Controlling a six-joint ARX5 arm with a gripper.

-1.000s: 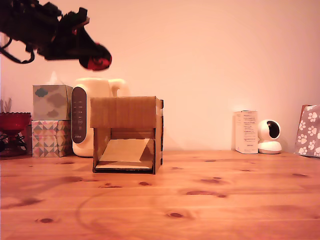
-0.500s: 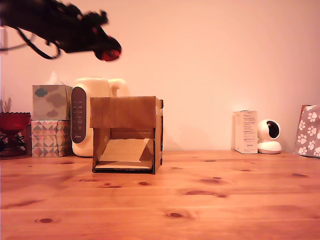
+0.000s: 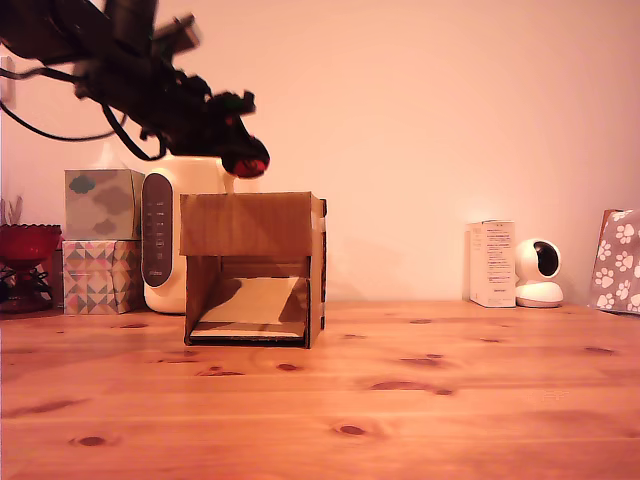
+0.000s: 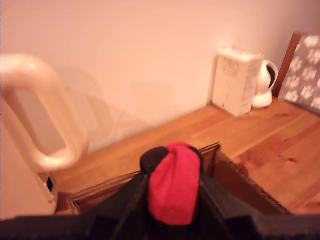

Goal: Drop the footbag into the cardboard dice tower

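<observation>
One footbag [image 4: 172, 186], pinched between the closed gripper [image 3: 248, 163] fingers [image 4: 127, 202], hangs just above the open top of the cardboard dice tower [image 3: 254, 268], release path judged straight down.

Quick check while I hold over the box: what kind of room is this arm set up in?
Probably a home, not a lab: a knotty wooden table against a plain wall, with patterned tissue boxes, a cream appliance and a small white camera along the back. The gripper holds the footbag above the cardboard dice tower.
</observation>
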